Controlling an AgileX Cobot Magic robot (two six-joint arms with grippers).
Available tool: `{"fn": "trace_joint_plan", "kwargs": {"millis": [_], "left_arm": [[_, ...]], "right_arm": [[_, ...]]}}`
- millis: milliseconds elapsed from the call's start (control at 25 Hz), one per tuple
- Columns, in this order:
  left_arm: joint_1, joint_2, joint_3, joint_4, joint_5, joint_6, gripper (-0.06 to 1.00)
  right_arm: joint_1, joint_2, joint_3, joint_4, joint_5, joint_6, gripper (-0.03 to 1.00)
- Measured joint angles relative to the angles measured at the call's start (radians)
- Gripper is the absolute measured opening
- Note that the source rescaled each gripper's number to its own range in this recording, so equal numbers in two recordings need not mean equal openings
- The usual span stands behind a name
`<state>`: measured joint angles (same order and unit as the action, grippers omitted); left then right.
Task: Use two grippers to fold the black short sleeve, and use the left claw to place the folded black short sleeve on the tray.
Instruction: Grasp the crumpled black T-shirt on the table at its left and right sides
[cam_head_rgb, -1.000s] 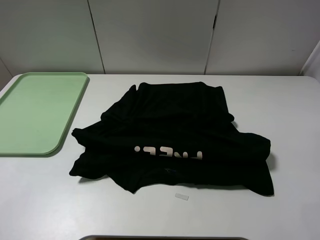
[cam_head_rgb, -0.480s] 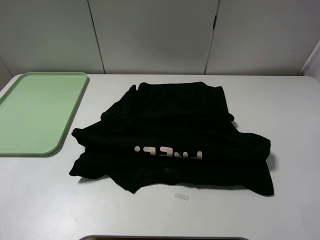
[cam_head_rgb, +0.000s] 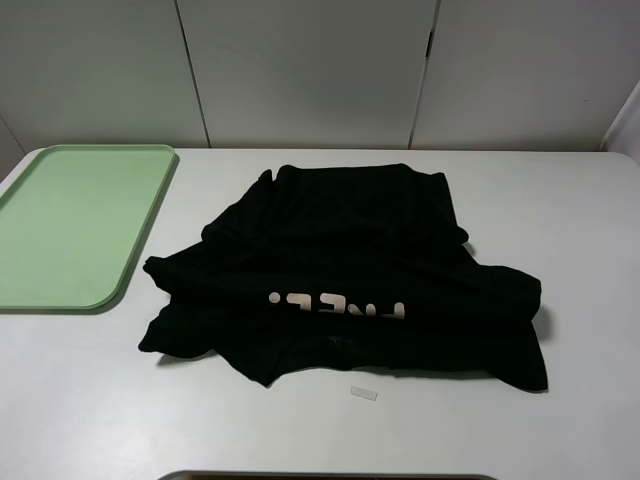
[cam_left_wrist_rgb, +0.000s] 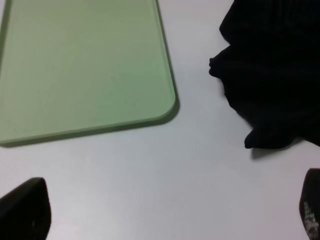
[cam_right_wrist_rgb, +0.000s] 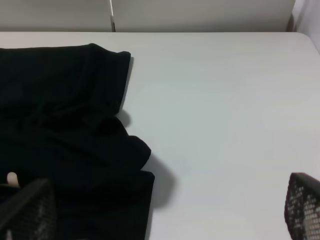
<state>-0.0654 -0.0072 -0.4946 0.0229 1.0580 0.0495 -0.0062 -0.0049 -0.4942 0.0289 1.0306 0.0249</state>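
Note:
The black short sleeve (cam_head_rgb: 340, 260) lies crumpled and partly folded over in the middle of the white table, with whitish lettering (cam_head_rgb: 335, 305) showing near its front. The pale green tray (cam_head_rgb: 80, 220) sits bare at the far left. Neither gripper shows in the exterior high view. In the left wrist view my left gripper (cam_left_wrist_rgb: 167, 210) is open above bare table, with the tray (cam_left_wrist_rgb: 85, 65) and a shirt edge (cam_left_wrist_rgb: 275, 70) ahead of it. My right gripper (cam_right_wrist_rgb: 165, 207) is open too, one fingertip (cam_right_wrist_rgb: 27, 210) over the shirt (cam_right_wrist_rgb: 60, 125), holding nothing.
A small white label (cam_head_rgb: 364, 393) lies on the table just in front of the shirt. Grey wall panels (cam_head_rgb: 300, 70) stand behind the table's far edge. A dark rounded edge (cam_head_rgb: 330, 476) shows at the very bottom of the exterior view.

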Motion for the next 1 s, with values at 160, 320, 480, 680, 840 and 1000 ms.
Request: {"fn": "trace_joint_plan", "kwargs": {"millis": [160, 320, 480, 680, 840, 1000], "left_arm": [[0.0, 0.0, -0.027, -0.005, 0.001, 0.0, 0.99], [0.0, 0.085, -0.111, -0.011, 0.009, 0.001, 0.99], [0.0, 0.248, -0.208, -0.011, 0.011, 0.025, 0.99], [0.0, 0.499, -0.334, -0.011, 0.018, 0.108, 0.98], [0.0, 0.714, -0.44, -0.023, 0.058, 0.195, 0.98], [-0.033, 0.854, -0.501, -0.041, 0.087, 0.258, 0.98]], "right_arm": [[0.0, 0.008, -0.027, 0.0, 0.001, 0.042, 1.0], [0.0, 0.107, -0.097, 0.0, 0.0, 0.041, 1.0], [0.0, 0.266, -0.179, 0.0, -0.007, -0.011, 1.0], [0.0, 0.491, -0.289, 0.0, -0.015, -0.152, 1.0], [0.023, 0.666, -0.361, -0.003, -0.051, -0.253, 1.0], [0.11, 0.812, -0.41, -0.011, -0.114, -0.298, 1.0]]}}
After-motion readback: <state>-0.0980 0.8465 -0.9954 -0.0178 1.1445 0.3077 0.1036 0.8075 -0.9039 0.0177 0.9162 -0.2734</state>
